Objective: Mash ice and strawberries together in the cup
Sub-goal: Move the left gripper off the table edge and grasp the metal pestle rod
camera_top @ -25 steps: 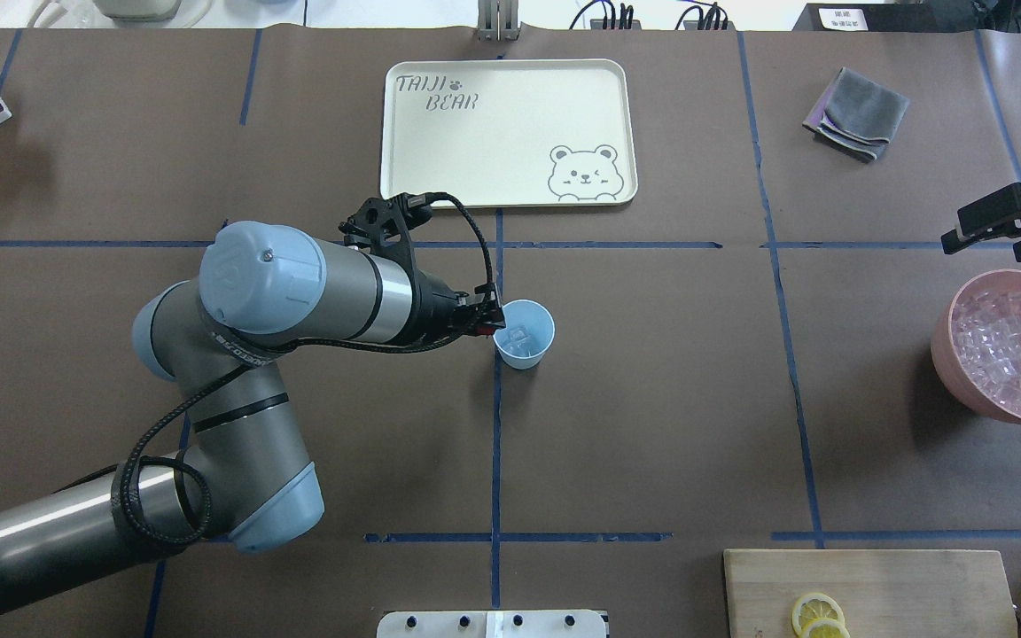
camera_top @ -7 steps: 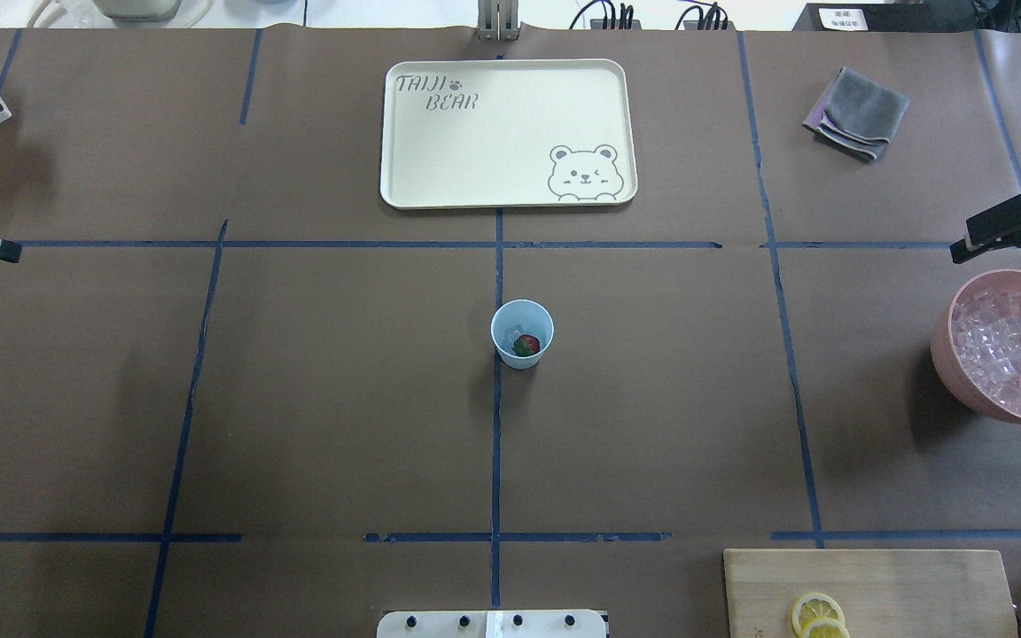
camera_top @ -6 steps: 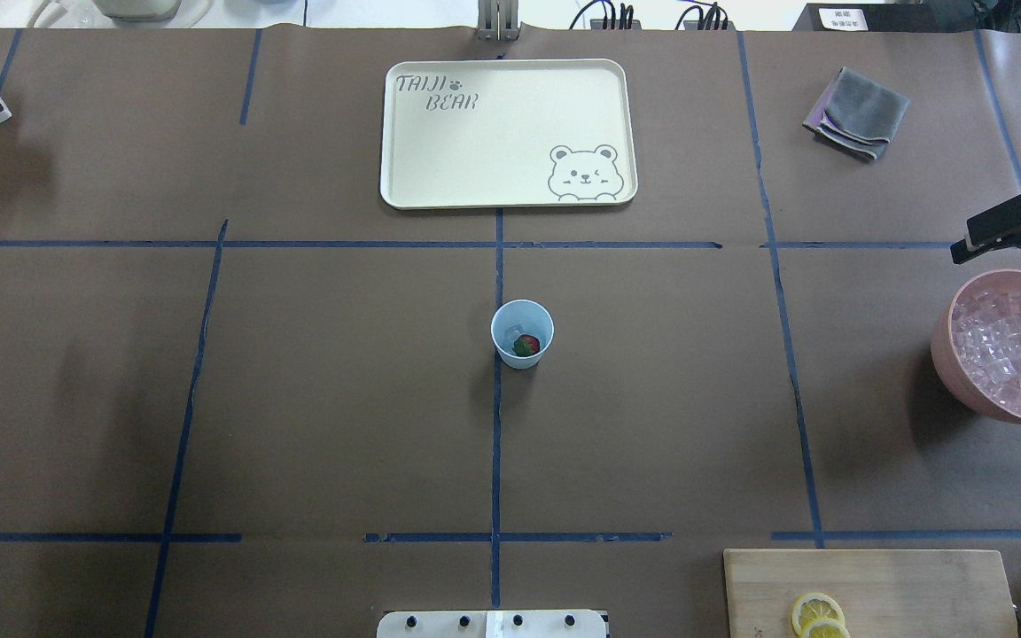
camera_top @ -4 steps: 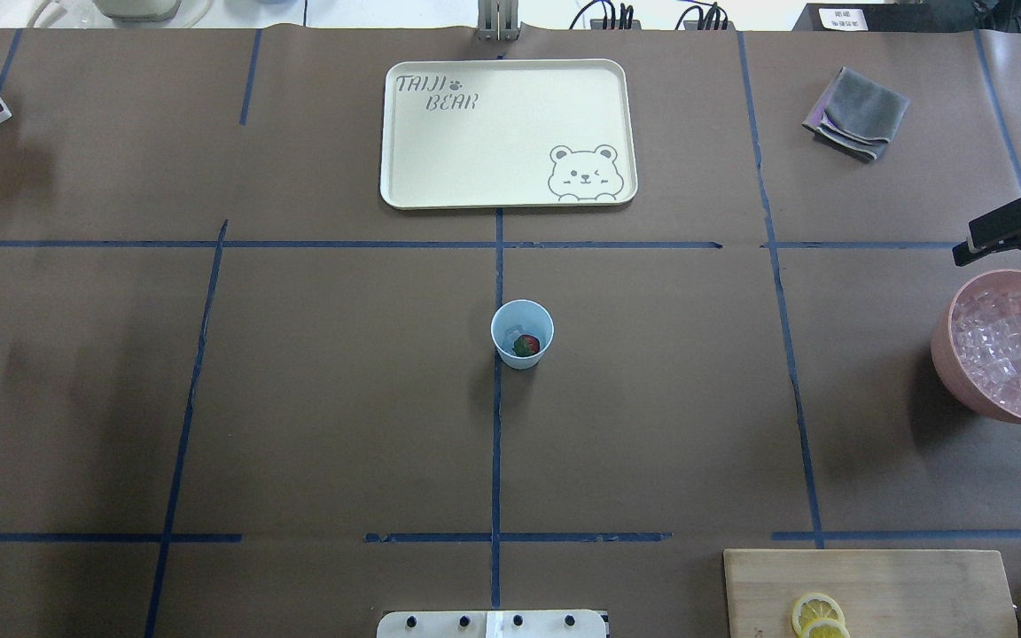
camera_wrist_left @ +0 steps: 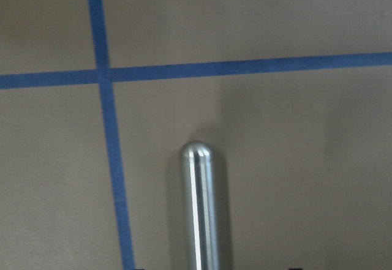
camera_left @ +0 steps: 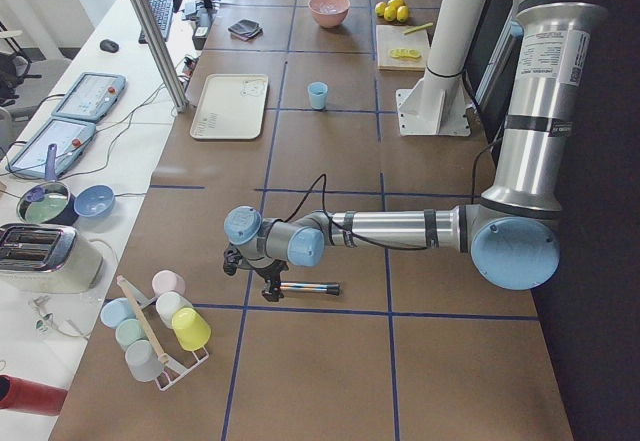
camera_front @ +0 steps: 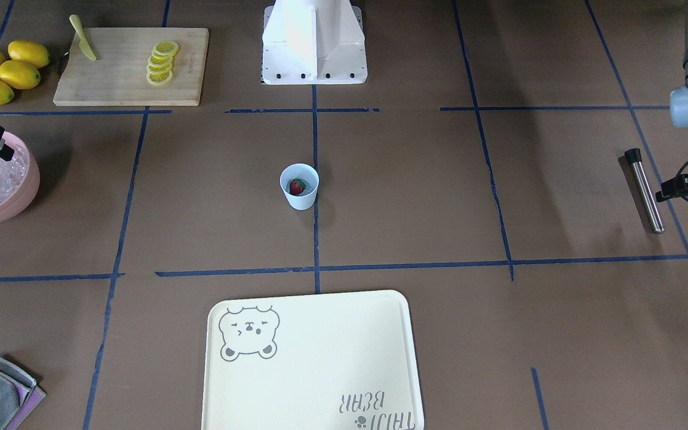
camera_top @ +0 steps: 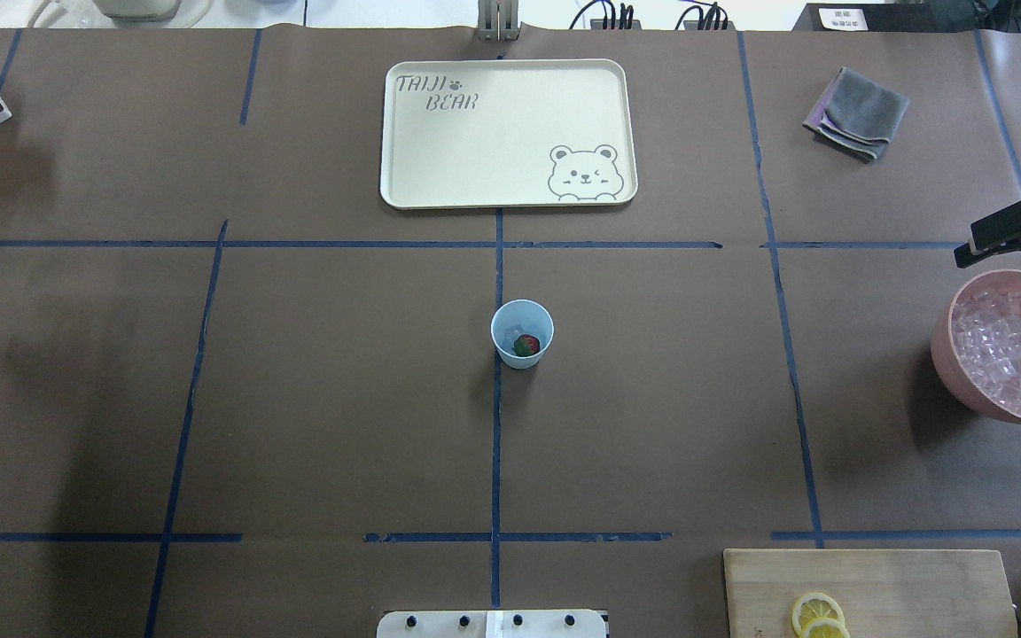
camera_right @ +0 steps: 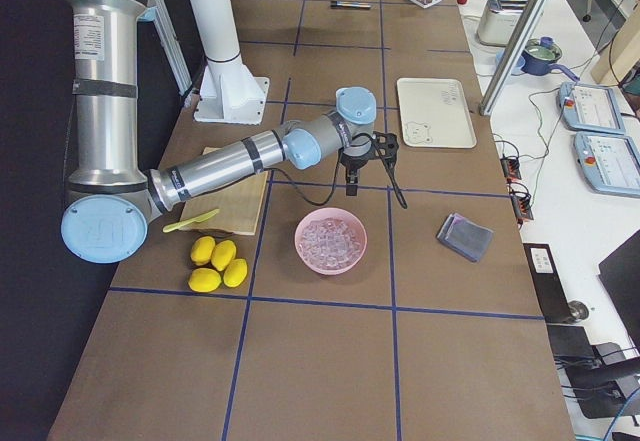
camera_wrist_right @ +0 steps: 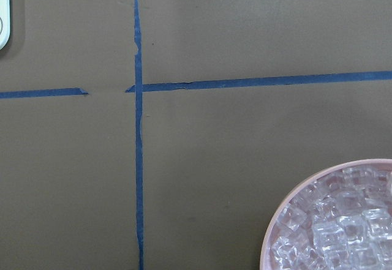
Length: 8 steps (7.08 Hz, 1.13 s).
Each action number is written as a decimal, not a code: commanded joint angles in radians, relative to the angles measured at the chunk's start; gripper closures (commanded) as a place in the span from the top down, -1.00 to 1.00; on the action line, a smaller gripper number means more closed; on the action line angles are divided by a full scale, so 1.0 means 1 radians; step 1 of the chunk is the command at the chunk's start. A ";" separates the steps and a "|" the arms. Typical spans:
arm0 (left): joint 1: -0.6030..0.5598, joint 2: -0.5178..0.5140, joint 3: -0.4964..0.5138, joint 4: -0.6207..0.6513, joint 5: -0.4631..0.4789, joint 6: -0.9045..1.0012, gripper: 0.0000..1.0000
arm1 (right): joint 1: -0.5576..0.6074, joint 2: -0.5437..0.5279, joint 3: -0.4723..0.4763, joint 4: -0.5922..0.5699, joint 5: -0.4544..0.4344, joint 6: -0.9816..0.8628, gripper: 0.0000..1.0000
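The light blue cup stands at the table's middle, also in the front view. A red strawberry with a green top lies inside it on a faint clear ice cube. My left gripper hovers over a metal rod at the table's left end, far from the cup. Its dark tips show wide apart at the wrist view's bottom edge, either side of the rod. My right gripper hangs beside the far rim of the pink bowl; its fingers are visible.
The pink bowl holds several ice cubes. A cream tray lies behind the cup and a grey cloth at the far right. A cutting board with lemon slices sits at the near right, whole lemons beside it.
My left arm has drawn back from the cup and left the overhead view on the left. The strawberry now lies in the cup. My right gripper has drifted slightly right.
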 commanded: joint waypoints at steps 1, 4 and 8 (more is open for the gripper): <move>0.009 -0.036 0.069 0.003 0.004 -0.001 0.66 | 0.000 -0.003 0.002 0.001 0.000 0.001 1.00; 0.090 -0.036 0.075 -0.011 0.007 -0.099 0.66 | -0.002 -0.003 0.001 0.001 0.000 0.001 1.00; 0.090 -0.027 0.078 -0.011 0.007 -0.094 -0.43 | -0.002 -0.001 0.001 0.001 0.000 0.001 1.00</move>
